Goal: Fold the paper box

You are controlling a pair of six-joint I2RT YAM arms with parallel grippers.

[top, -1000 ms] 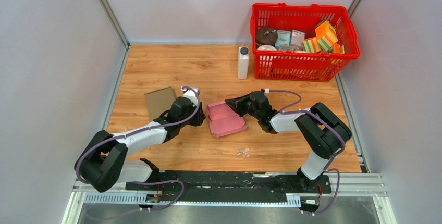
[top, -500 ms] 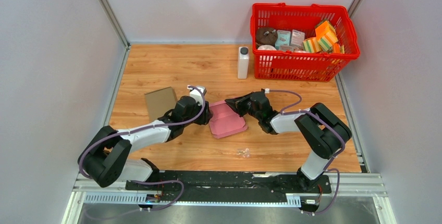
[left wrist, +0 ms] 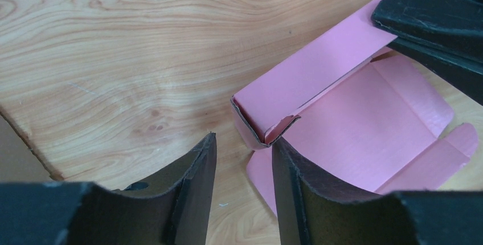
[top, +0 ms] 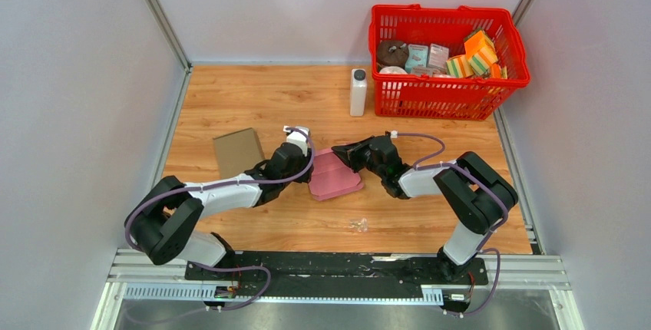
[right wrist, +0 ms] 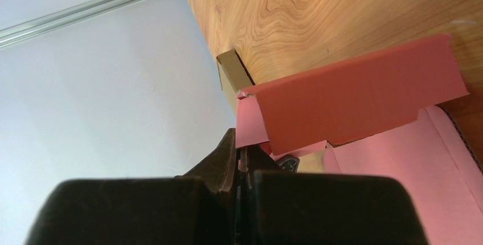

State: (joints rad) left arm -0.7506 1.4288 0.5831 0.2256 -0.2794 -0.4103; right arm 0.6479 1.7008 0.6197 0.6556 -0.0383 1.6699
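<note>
Fingers (left wrist: 196, 182) of the left gripper (left wrist: 244, 143) are standing apart, released, holding nothing. One raised corner of the pink paper box (left wrist: 364, 114) is sitting right at their tips, close against the right-hand finger; I cannot tell whether it is actually touching.

That box (top: 335, 176) is lying on the wooden table (top: 230, 100), nearer the arms than the red basket (top: 430, 103) and off to the basket's left. It is only partly formed. One long wall is standing up, while the floor panel and rounded flaps are lying flat on the side away from the basket.

Further toward the basket, the right gripper (top: 342, 151) is clenched on the upper edge of that raised wall, and its wrist view is showing pink card running in between the closed fingers.

The box is looking like thin card, so it is probably very light and stiff only along its scored creases. Loose panels are likely to flop. The whole thing is liable to slide on the smooth wood if pushed without an anchor. Hard pinching in the middle of a panel risks a dent or stray crease.

A better hold is probably on the upright wall near the corner, close to a fold line. The right gripper's pinch is serving as the anchor at the far end.
</note>
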